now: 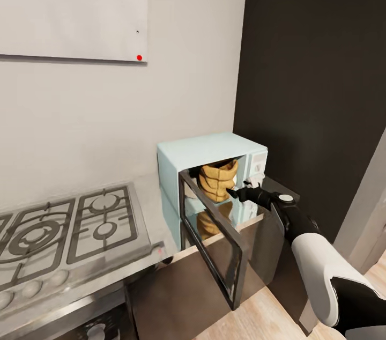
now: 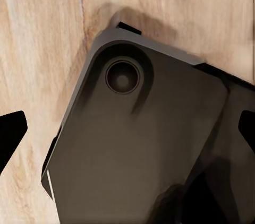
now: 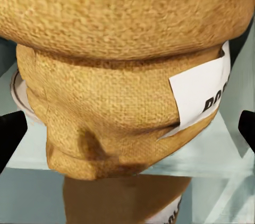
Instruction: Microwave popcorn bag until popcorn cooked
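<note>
While the microwave (image 1: 214, 168) door (image 1: 214, 243) hangs wide open, swung out past the countertop (image 1: 153, 211) front edge, the popcorn bag (image 1: 219, 179) stands upright inside the cavity, on what looks like the white turntable (image 3: 16, 94). Microwave sits at the countertop's right end, against the dark wall panel (image 1: 316, 88); gas hob (image 1: 64, 224) lies to its left. White control panel with 2 knobs (image 1: 258, 163) shows on the microwave's right front.

Right gripper (image 1: 234, 192) reaches into the opening, tips just at the bag's side. In the right wrist view its 2 dark fingertips (image 3: 10, 134) sit far apart at the frame edges, clear of the sack: jaws wide, holding nothing. Bag's white label (image 3: 202, 94) carries black letters, cut off, unreadable beyond maybe "PO".

Left gripper (image 2: 127, 134) fingertips (image 2: 11, 131) also spread wide, empty, over wood floor (image 2: 37, 33) and a dark robot base part (image 2: 143, 144).
</note>
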You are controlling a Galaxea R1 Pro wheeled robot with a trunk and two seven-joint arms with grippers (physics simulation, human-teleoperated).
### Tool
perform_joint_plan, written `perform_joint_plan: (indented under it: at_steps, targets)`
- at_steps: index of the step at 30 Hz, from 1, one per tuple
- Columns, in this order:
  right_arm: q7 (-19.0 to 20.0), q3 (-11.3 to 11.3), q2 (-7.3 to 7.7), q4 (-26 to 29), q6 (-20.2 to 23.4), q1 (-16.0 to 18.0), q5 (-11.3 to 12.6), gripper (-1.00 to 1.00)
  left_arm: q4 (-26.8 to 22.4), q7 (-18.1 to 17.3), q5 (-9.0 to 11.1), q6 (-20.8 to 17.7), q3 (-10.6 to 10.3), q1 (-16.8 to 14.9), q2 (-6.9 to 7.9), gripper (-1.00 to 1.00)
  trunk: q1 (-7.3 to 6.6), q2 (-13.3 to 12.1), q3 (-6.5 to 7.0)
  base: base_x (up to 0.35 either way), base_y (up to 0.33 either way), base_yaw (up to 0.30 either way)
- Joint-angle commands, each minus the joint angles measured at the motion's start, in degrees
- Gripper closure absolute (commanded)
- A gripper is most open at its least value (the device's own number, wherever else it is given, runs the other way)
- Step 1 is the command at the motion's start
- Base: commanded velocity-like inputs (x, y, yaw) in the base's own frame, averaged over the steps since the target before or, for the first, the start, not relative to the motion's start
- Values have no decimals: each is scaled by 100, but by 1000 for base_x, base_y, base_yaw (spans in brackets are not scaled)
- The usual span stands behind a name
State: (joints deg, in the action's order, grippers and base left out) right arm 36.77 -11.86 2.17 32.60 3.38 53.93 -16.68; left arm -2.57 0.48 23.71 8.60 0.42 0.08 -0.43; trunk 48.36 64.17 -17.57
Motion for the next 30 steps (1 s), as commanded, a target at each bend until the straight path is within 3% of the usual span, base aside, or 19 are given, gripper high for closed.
perform_joint_plan:
  at_steps: [1, 10, 15, 28, 30]
  targets:
    - [59, -36, -5, 10, 33, 4, -28, -100, -7, 5, 20, 10, 2, 1, -1, -100, 4, 4, -6, 263, 0, 0]
    - [70, -29, -17, -232, 5, 4, -45, -100, -7, 5, 20, 10, 2, 1, -2, -100, 4, 4, -6, 109, 0, 0]
    - [113, -12, -245, -295, -106, 4, -83, -100, -7, 5, 23, 10, 2, 1, -1, -100, 4, 4, -6, 1, 0, 0]
    - [100, -1, -275, -311, -153, 4, -82, -100, -4, 5, 20, 10, 2, 1, -7, -100, 4, 4, -6, 57, 0, 0]
    - [106, 0, -405, -314, -153, 4, -83, -100, -6, 5, 20, 10, 2, 1, -5, -100, 4, 4, -6, 0, 0, 0]
